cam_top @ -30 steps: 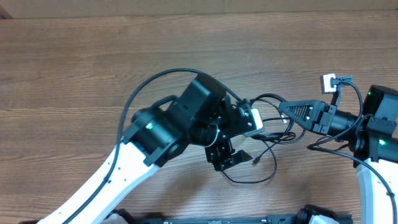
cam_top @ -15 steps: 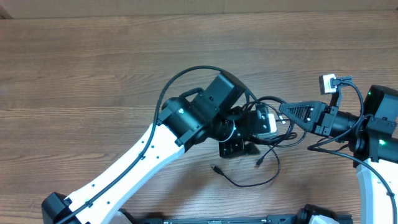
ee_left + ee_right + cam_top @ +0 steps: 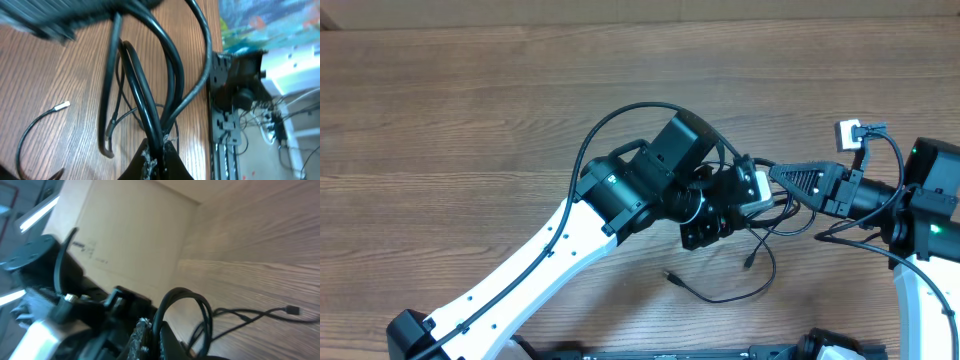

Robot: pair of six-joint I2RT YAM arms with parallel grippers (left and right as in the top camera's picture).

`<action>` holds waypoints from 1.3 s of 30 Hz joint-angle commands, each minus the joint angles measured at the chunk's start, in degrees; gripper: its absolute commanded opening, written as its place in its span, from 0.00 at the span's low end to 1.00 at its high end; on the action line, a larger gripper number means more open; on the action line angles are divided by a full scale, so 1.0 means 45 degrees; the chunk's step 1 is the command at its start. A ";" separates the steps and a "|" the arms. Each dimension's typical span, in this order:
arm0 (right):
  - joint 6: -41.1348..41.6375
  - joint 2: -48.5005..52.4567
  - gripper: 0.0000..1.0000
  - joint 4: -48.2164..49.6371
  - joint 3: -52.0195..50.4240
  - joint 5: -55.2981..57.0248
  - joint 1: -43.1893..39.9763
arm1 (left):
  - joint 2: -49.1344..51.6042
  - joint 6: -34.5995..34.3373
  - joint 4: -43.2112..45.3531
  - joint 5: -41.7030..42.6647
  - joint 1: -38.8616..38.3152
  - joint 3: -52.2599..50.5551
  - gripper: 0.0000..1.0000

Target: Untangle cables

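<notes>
The left gripper [image 3: 159, 152] and right gripper [image 3: 150, 336] both clamp thin black flexible cables [image 3: 137, 87]; these look light and floppy, best gripped beside the tangle.

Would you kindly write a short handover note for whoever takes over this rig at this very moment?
Left gripper: shut on the cables, with several strands pinched between its fingers.
Right gripper: shut on the same bundle; a loop rises from its jaws in the right wrist view.
Cables: a tangled bundle is held between the two grippers, right of the middle of the table. One loose strand trails towards the robot's side, its plug lying on the wood.
Done: both arms have a grip on the bundle.
Left: draw the strands apart; the tangle is not yet undone.
</notes>
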 commanded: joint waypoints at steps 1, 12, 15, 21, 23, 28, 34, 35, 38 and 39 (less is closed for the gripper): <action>-0.0015 -0.0034 0.04 -0.0563 0.0253 0.1647 -0.0024 | -0.0282 -0.1438 0.1195 0.0967 -0.0063 0.0121 0.04; -0.0398 -0.0034 0.04 -0.1889 0.0253 0.3910 -0.0024 | -0.0447 -0.2851 0.2521 0.1127 0.0364 0.0121 0.04; -0.0403 -0.0034 0.04 -0.2064 0.0253 0.4342 -0.0024 | -0.0534 -0.3585 0.2521 0.1132 0.0928 0.0121 0.04; -0.0403 -0.0034 0.04 -0.2118 0.0253 0.4750 -0.0024 | -0.0826 -0.4974 0.2705 0.1122 0.2147 0.0121 0.04; -0.0393 -0.0034 0.04 -0.2166 0.0253 0.5129 -0.0024 | -0.1044 -0.5853 0.2754 0.0646 0.2603 0.0121 0.04; -0.0243 -0.0034 0.04 -0.2152 0.0253 0.5571 -0.0029 | -0.1588 -0.9321 0.2642 -0.1506 0.3502 0.0121 0.04; 0.0427 -0.0034 0.04 -0.2171 0.0253 0.6329 -0.0024 | -0.1982 -1.5222 0.2011 -0.4979 0.3837 0.0121 0.04; 0.0427 -0.0034 0.04 -0.2191 0.0253 0.6324 -0.0024 | -0.1977 -1.6203 0.1734 -0.5382 0.3837 0.0121 0.04; 0.0427 -0.0034 0.04 -0.2200 0.0253 0.6324 -0.0029 | -0.1977 -1.8311 0.0593 -0.6232 0.3832 0.0121 0.04; 0.0427 -0.0034 0.04 -0.2200 0.0253 0.6324 -0.0024 | -0.1977 -1.8996 0.0083 -0.6523 0.3837 0.0121 0.04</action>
